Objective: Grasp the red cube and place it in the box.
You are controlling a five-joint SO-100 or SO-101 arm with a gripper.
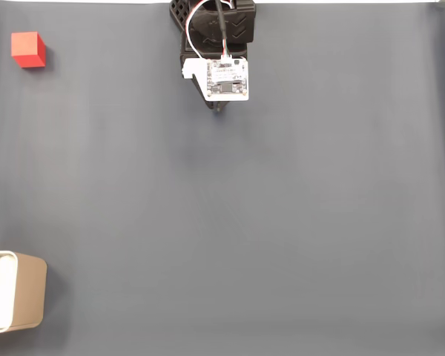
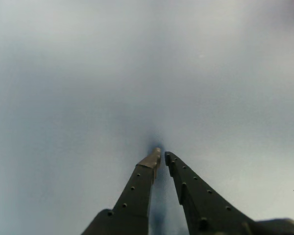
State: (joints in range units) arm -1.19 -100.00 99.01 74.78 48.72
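Closest to your wrist camera are the two dark fingers [image 2: 137, 188] of the end effector [image 2: 162, 155], rising from the bottom edge and converging toward the middle of the picture. Their tips sit nearly together with just a thin sliver between them, so you can read the end effector as closed, and it holds nothing. Beyond the tips you see plain grey desk [image 2: 88, 73], slightly blurred, with a soft shadow just past the tips.

Looking at your fixed view from above, the arm [image 1: 216, 37] sits at the top centre, with a white circuit board [image 1: 228, 78] on its upper side and red, white and black wires [image 1: 200, 30] looping over the black body. You can see the end effector [image 1: 220, 109] only as a small dark tip poking out below the board.

Your red cube [image 1: 28, 50] rests on the desk [image 1: 282, 222] in the upper left corner of that view, well apart from the arm. Your box [image 1: 28, 297] stands at the lower left edge, partly cut off by the frame, its tan wall facing right and its white inside showing. Cube and box are well apart, both along the left side.
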